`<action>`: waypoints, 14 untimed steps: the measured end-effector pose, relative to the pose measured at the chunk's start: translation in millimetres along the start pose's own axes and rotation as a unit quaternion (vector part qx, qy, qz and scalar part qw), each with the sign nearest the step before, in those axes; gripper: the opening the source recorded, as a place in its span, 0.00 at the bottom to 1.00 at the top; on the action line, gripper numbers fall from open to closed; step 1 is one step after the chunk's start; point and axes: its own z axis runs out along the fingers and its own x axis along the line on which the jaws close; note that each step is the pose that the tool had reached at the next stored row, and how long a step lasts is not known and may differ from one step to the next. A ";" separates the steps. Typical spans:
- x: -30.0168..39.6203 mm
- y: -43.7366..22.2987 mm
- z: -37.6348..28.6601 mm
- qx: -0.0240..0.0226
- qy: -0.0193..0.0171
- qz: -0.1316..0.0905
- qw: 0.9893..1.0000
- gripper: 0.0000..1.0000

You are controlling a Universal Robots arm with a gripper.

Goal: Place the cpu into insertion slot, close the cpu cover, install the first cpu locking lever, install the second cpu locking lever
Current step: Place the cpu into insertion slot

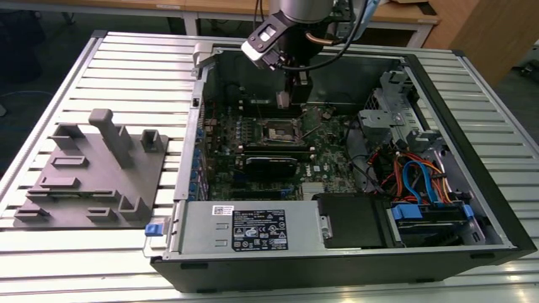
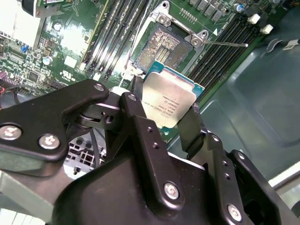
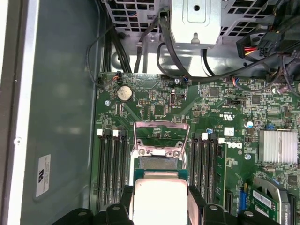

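The cpu (image 2: 171,101) is clamped by two opposite edges in the gripper (image 1: 284,102), at upper centre of the exterior view, just above the open insertion slot (image 1: 281,129). It is judged light, rigid and fragile; only its edges should be gripped.

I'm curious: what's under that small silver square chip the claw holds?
The open, dark square insertion slot in the green circuit board, its contacts bare. The silver-topped cpu covers the slot's near edge.

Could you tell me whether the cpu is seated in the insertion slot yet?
Out: the gripper holds the cpu clear of the bare insertion slot.
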 end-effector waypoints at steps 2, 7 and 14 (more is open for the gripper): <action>-0.1 -0.1 3.1 0.000 0.000 0.000 1.000 0.54; -0.5 -0.9 12.2 0.000 0.000 0.000 1.000 0.54; -1.0 -1.5 24.9 0.000 0.000 0.000 1.000 0.54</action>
